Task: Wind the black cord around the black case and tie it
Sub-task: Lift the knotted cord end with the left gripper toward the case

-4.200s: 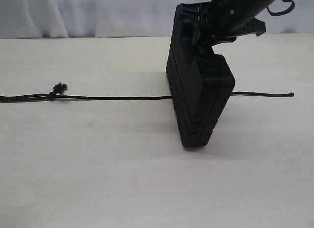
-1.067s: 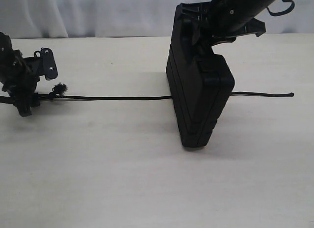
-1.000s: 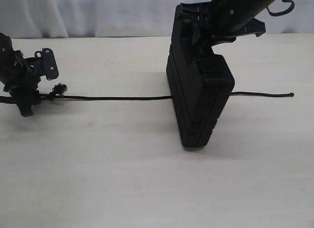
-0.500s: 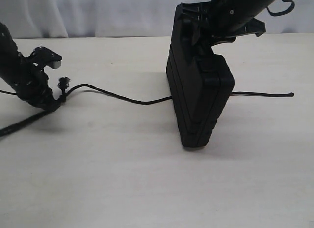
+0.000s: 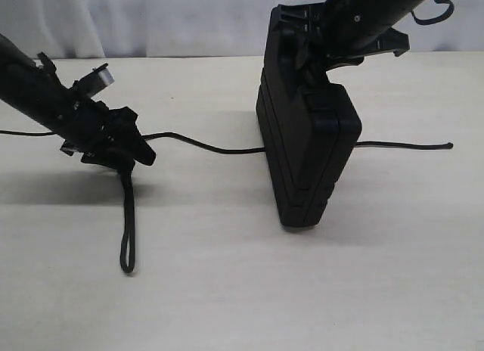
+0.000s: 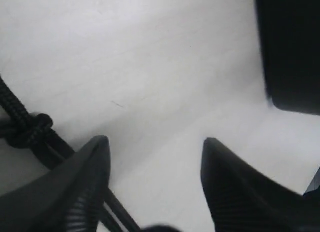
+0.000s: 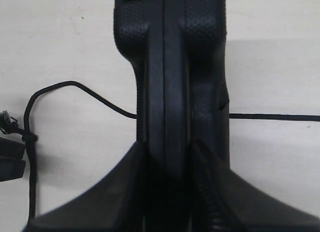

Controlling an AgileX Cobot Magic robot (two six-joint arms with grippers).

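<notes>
The black case [image 5: 306,158] stands upright on one narrow end right of centre, with my right gripper [image 5: 314,52] shut on its top edge. In the right wrist view both fingers clamp the case [image 7: 167,67] at the right gripper [image 7: 167,144]. The black cord [image 5: 204,144] runs from its tip [image 5: 450,146] past the case's base and curves up to my left gripper [image 5: 136,150]. A doubled loop [image 5: 127,245] trails forward from there. In the left wrist view the left gripper [image 6: 155,140] has its jaws apart, and the cord's knot [image 6: 30,132] lies beside one finger [image 6: 85,182].
The pale tabletop [image 5: 242,298] stretches in front of the case and cord. A white curtain [image 5: 151,18] closes off the far edge. My left arm [image 5: 38,94] reaches in low from the left, and the case [image 6: 292,47] shows ahead of it.
The left arm came in from the left, met the cord at its knot and carried it right toward the case. The straight cord now curves and a loop trails forward. Case and right gripper are unmoved.
</notes>
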